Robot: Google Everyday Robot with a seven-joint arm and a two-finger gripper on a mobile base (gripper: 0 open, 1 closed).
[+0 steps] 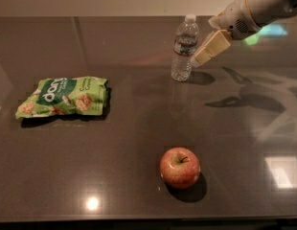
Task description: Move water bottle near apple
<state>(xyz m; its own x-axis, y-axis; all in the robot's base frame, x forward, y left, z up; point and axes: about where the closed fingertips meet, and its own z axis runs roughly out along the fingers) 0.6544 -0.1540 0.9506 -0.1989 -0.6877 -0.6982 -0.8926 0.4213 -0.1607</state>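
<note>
Starting at the table's (129,143) front edge: the apple (180,167) sits right of centre, red with yellowish patches, stem up. Out by the left edge lies a green snack bag (64,96) (no part in this). Farther back, toward the far edge, the water bottle (184,49) stands upright, long axis vertical: clear, ribbed, white cap, dark label band. Just beside it, on the far-right-corner side, hovers the gripper (201,58), angled down at the label; its jaws are wide open. So the bottle lies immediately left of the gripper, well apart from the apple.
</note>
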